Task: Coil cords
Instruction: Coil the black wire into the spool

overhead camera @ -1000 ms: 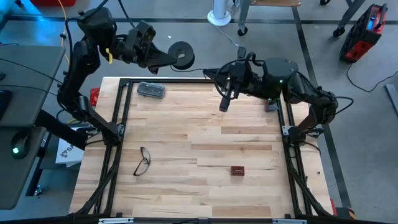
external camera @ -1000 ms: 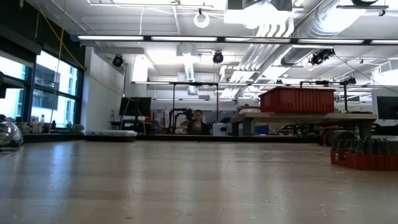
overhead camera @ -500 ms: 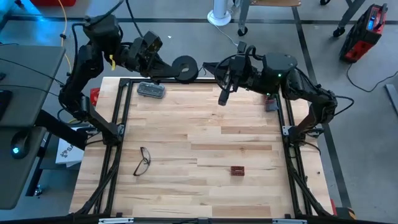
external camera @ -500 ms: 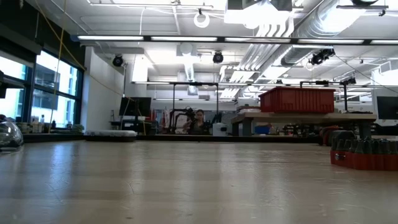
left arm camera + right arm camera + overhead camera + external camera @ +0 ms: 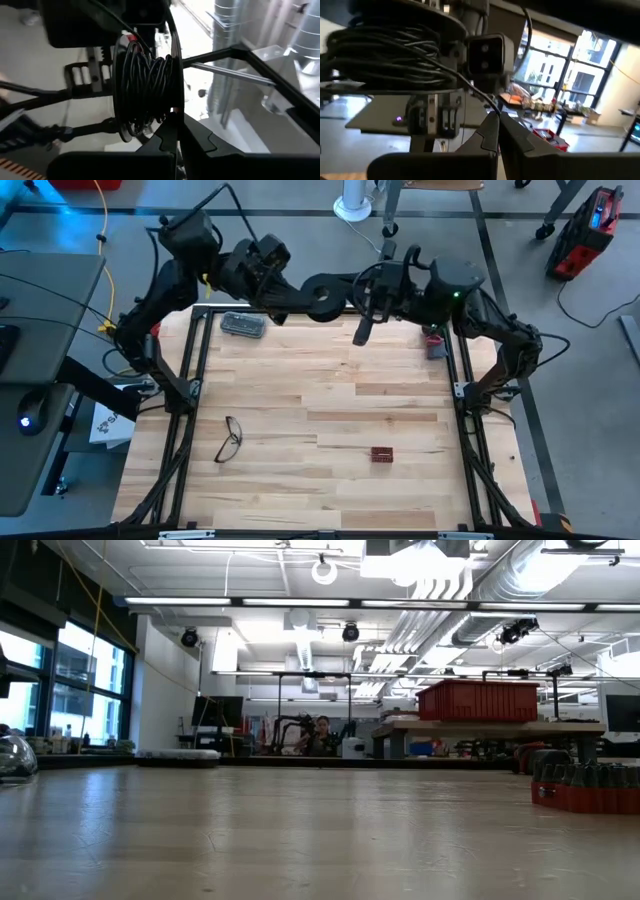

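The cord is a thin dark wire wound on a small round black reel [image 5: 325, 298], which hangs in the air over the table's far edge, lying flat. Its coil [image 5: 145, 85] fills the space between the two flanges. My left gripper [image 5: 305, 302] comes from the left and is shut on the reel. My right gripper [image 5: 352, 286] comes from the right, just beside the reel, and is shut on a free run of the wire [image 5: 470, 90] leading off the coil [image 5: 385, 50]. Neither arm shows in the low view. My left gripper pinches the rim of one reel flange [image 5: 173, 107] between its two fingers, coming level from the table's left. The reel is lifted clear of the table. My right gripper pinches the single wire strand [image 5: 492, 109] at its fingertips, coming level from the table's right. The strand runs almost straight from the fingers up to the coil, clear of the table.
On the wooden table lie black-framed eyeglasses [image 5: 229, 438] near the left, a small red-brown block [image 5: 381, 453] toward the near right, and a grey case [image 5: 243, 325] at the far left. A black frame [image 5: 195, 360] borders the table. A person [image 5: 320, 736] sits far off in the room.
My left gripper has carried the reel along the far edge toward the table's right and slightly nearer, rolling a little, until the reel is close beside my right gripper. Both grippers have stayed shut.
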